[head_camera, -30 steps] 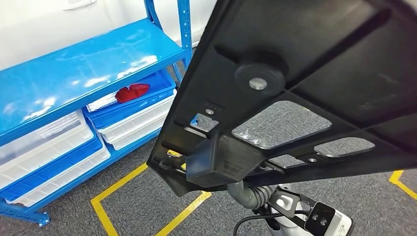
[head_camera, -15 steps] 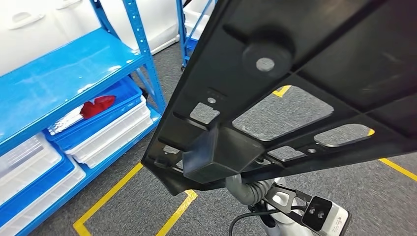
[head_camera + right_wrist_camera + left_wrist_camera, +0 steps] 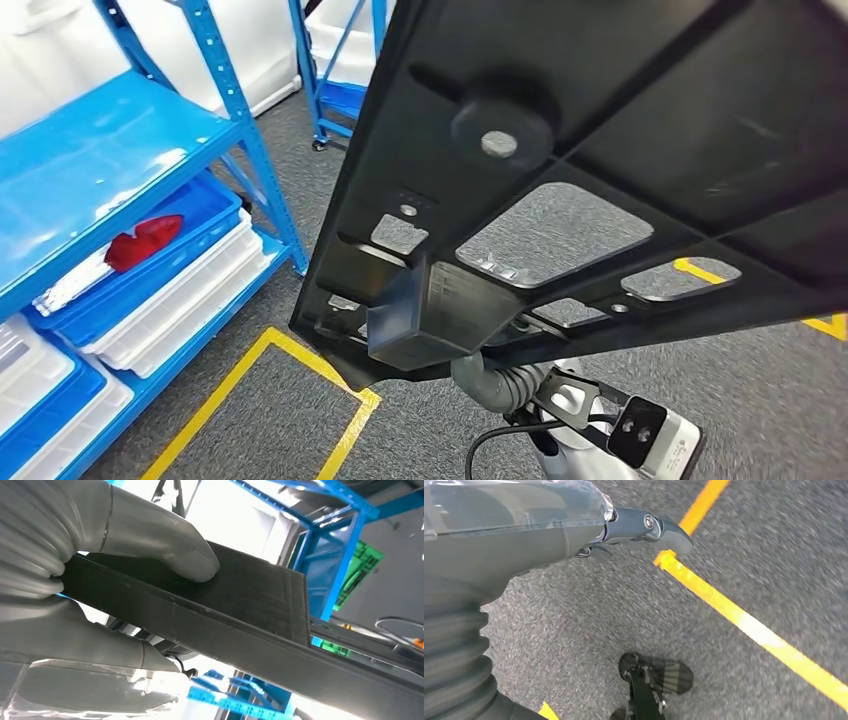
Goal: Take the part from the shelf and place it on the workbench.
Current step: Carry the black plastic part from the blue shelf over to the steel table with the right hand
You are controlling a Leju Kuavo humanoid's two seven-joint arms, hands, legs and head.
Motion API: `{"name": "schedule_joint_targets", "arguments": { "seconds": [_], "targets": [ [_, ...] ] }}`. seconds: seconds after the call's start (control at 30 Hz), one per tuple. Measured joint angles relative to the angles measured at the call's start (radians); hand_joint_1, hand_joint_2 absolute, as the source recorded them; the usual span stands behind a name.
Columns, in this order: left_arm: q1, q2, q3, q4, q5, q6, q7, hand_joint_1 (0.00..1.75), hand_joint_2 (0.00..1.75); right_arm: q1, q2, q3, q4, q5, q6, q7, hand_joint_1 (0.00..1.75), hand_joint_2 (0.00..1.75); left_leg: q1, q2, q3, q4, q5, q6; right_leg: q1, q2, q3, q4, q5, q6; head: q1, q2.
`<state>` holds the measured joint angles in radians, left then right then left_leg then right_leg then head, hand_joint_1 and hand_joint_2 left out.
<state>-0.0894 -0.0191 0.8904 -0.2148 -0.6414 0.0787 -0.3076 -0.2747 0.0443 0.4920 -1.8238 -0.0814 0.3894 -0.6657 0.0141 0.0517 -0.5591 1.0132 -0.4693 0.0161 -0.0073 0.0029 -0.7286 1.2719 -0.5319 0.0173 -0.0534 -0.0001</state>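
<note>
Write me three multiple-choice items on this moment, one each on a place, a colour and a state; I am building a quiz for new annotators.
1. Where does the small red object lie?
A. In a blue bin on the blue metal shelf
B. On the grey carpet
C. On top of the black part

2. What colour are the tape lines on the grey carpet floor?
A. White
B. Yellow
C. Green

3. What is the right hand doing?
A. Hanging with nothing in it
B. Resting flat on the shelf
C. Gripping the edge of the large flat black plastic part

Answers:
1 A: the head view shows the red object inside a blue bin on the shelf.
2 B: head and left wrist views both show yellow lines.
3 C: the right wrist view shows the thumb pressed on the part's face, with grey fingers under its edge.
</note>
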Motion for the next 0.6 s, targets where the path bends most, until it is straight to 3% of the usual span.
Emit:
{"name": "schedule_joint_targets", "arguments": {
  "seconds": [0.03, 0.1, 0.17, 0.23, 0.3, 0.37, 0.43, 0.47, 0.5, 0.53, 0.6],
  "targets": [
    [-0.003, -0.004, 0.0, 0.0, -0.001, -0.002, 0.0, 0.0, 1.75, -0.002, 0.0, 0.0, 0.0, 0.0, 0.0, 0.0, 1.75, 1.75, -0.001, 0.011, 0.002, 0.0, -0.002, -0.001, 0.002, -0.013, 0.036, -0.066, 0.033, -0.005, 0.0, 0.0],
    [-0.009, -0.011, 0.0, 0.0, -0.004, -0.004, 0.0, 0.0, 1.75, -0.011, 0.0, 0.002, 0.0, 0.0, -0.001, 0.0, 1.75, 1.75, -0.006, 0.03, 0.007, 0.001, -0.006, -0.007, 0.015, -0.061, 0.104, -0.196, 0.075, -0.02, 0.0, 0.0],
    [-0.013, -0.015, 0.0, 0.0, -0.006, -0.003, 0.001, 0.0, 1.75, -0.02, -0.001, 0.002, 0.0, 0.002, -0.003, 0.0, 1.75, 1.75, -0.01, 0.049, 0.01, 0.0, -0.011, -0.015, 0.026, -0.08, 0.125, -0.245, 0.08, -0.032, 0.0, 0.0],
    [-0.019, -0.017, -0.001, 0.0, -0.009, -0.003, 0.002, 0.0, 1.75, -0.024, -0.001, 0.003, 0.0, 0.003, -0.007, 0.0, 1.75, 1.75, -0.01, 0.066, 0.014, -0.002, -0.015, -0.024, 0.025, -0.055, 0.124, -0.254, 0.086, -0.04, 0.0, 0.0],
    [-0.027, -0.018, -0.001, 0.0, -0.013, -0.001, 0.003, 0.0, 1.75, -0.029, -0.001, 0.005, 0.0, 0.003, -0.011, 0.0, 1.75, 1.75, -0.007, 0.036, 0.004, 0.03, -0.041, -0.032, 0.018, -0.032, 0.13, -0.266, 0.093, -0.05, 0.0, 0.0],
    [-0.027, -0.018, -0.001, 0.0, -0.017, 0.002, 0.005, 0.0, 1.75, -0.034, -0.001, 0.008, -0.001, 0.002, -0.019, 0.0, 1.75, 1.75, -0.004, -0.018, -0.045, 0.14, -0.099, -0.037, 0.014, -0.009, 0.134, -0.271, 0.097, -0.056, 0.0, 0.0],
    [-0.022, -0.015, -0.001, 0.0, -0.021, 0.004, 0.009, 0.0, 1.75, -0.027, -0.003, 0.01, 0.0, 0.002, -0.029, 0.0, 1.75, 1.75, -0.003, -0.039, -0.107, 0.26, -0.139, -0.04, 0.013, 0.019, 0.135, -0.271, 0.097, -0.058, 0.0, 0.0],
    [-0.019, -0.015, -0.001, 0.0, -0.024, 0.005, 0.01, 0.0, 1.75, -0.021, -0.004, 0.01, 0.0, -0.001, -0.032, 0.0, 1.75, 1.75, -0.003, -0.041, -0.12, 0.277, -0.132, -0.042, 0.013, 0.034, 0.136, -0.27, 0.096, -0.057, 0.0, 0.0],
    [-0.017, -0.014, -0.001, 0.0, -0.025, 0.006, 0.011, 0.0, 1.75, -0.015, -0.005, 0.01, 0.0, -0.005, -0.033, 0.0, 1.75, 1.75, -0.001, -0.043, -0.115, 0.256, -0.105, -0.043, 0.012, 0.049, 0.137, -0.268, 0.096, -0.056, 0.0, 0.0],
    [-0.016, -0.014, -0.001, 0.0, -0.025, 0.007, 0.011, 0.0, 1.75, -0.01, -0.006, 0.009, 0.0, -0.009, -0.032, 0.0, 1.75, 1.75, 0.001, -0.05, -0.094, 0.2, -0.065, -0.045, 0.01, 0.064, 0.138, -0.265, 0.094, -0.054, 0.0, 0.0],
    [-0.012, -0.014, 0.0, 0.0, -0.017, 0.008, 0.011, 0.0, 1.75, -0.002, -0.008, 0.009, 0.0, -0.015, -0.026, 0.0, 1.75, 1.75, 0.009, -0.094, -0.039, 0.071, -0.006, -0.046, 0.008, 0.089, 0.135, -0.253, 0.088, -0.044, 0.0, 0.0]
  ]
}}
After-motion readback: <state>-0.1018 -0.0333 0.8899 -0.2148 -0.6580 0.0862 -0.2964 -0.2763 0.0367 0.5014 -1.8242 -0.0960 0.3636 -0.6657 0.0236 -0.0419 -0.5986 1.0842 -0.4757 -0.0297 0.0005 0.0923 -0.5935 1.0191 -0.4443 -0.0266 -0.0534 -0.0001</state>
